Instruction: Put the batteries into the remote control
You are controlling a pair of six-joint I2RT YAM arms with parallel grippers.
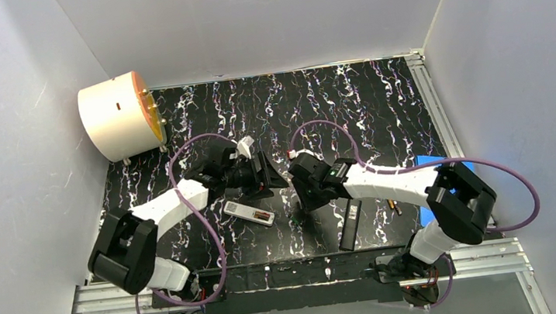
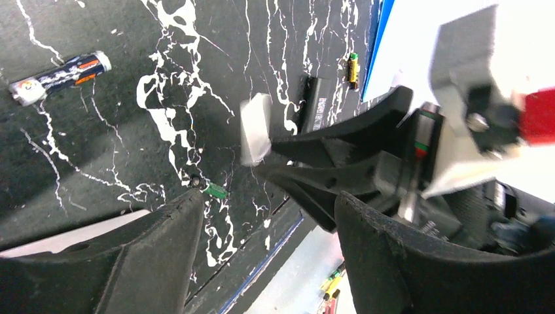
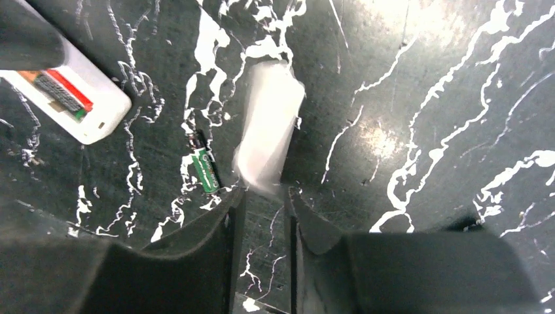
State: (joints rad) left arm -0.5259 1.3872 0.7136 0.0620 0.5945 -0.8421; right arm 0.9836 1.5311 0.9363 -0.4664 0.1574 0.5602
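The right gripper (image 3: 262, 193) is part open, its fingertips at a blurry white piece (image 3: 267, 127), and a green battery (image 3: 206, 171) lies on the table (image 3: 425, 98) just beside it. The white remote (image 3: 98, 114) lies near with its slot (image 3: 62, 91) open — red and green show inside, but I cannot tell what they are. The left gripper (image 2: 265, 206) is wide apart — holding nothing.

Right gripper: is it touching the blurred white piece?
Touching. The right wrist view shows the white piece, its lower end right at the fingertips of the right gripper.
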